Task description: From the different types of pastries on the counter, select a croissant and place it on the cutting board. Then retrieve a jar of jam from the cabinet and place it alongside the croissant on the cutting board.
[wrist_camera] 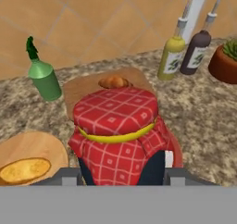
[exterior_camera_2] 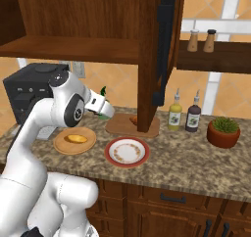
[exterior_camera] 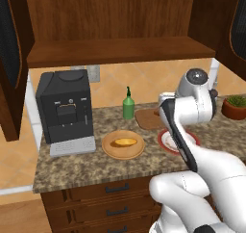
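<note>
Already the croissant (wrist_camera: 113, 82) lay on the cutting board (wrist_camera: 81, 90) at twelve o'clock, and my claw (wrist_camera: 121, 172) was clamped around the jar of jam (wrist_camera: 118, 128), not yet set down.

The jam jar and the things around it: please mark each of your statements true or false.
1. The gripper holds the jar of jam. True.
2. The croissant lies on the cutting board. True.
3. The golden bun lies on the red-rimmed plate. False: it lies on the round wooden plate.
4. The green bottle lies on its side. False: it stands upright.
</note>
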